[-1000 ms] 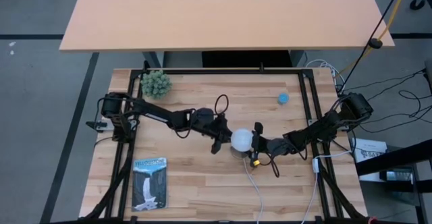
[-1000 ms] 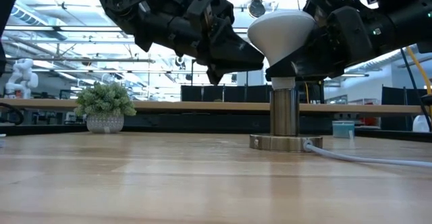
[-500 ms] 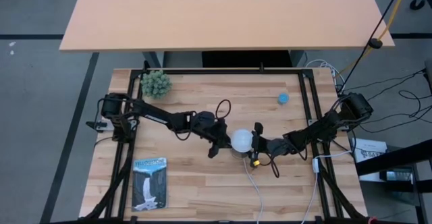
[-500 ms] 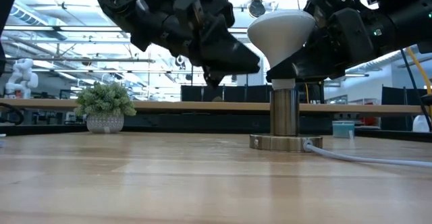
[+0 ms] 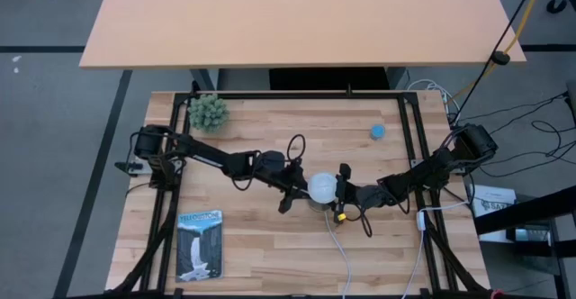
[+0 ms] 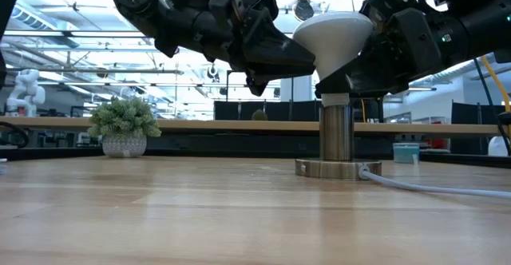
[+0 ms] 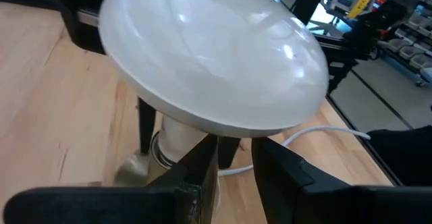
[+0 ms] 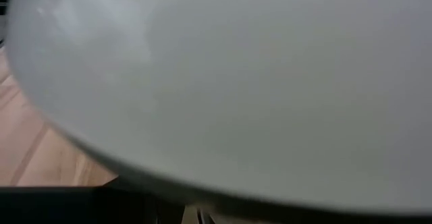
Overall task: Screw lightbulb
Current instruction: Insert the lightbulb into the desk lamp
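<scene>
You've got a light wood slat table (image 5: 270,245) inside a black frame, and the lightbulb (image 5: 321,187) sits roughly mid-table, standing dome-up in the metal socket post (image 6: 336,133), whose round base (image 6: 337,168) has a white cord (image 6: 431,188) trailing off it.

Nearest the bulb: your right gripper (image 6: 351,72) is clamped on the bulb's tapered neck just under the dome. Your left gripper (image 6: 299,57) is right against the bulb's other side, fingers close together with a narrow gap between them; from these shots you can't tell if they actually touch it.

A bit out from the bulb, a booklet with a waterfall picture (image 5: 199,244) lies toward the front-left corner. Farther back there's a small potted plant (image 5: 208,112) on the left and a little blue object (image 5: 378,131) on the right, both well apart from the bulb, with bare boards between.

The low view shows a big workshop room behind; the overhead shows a second tabletop (image 5: 297,20) beyond. The right wrist view is just white dome.
</scene>
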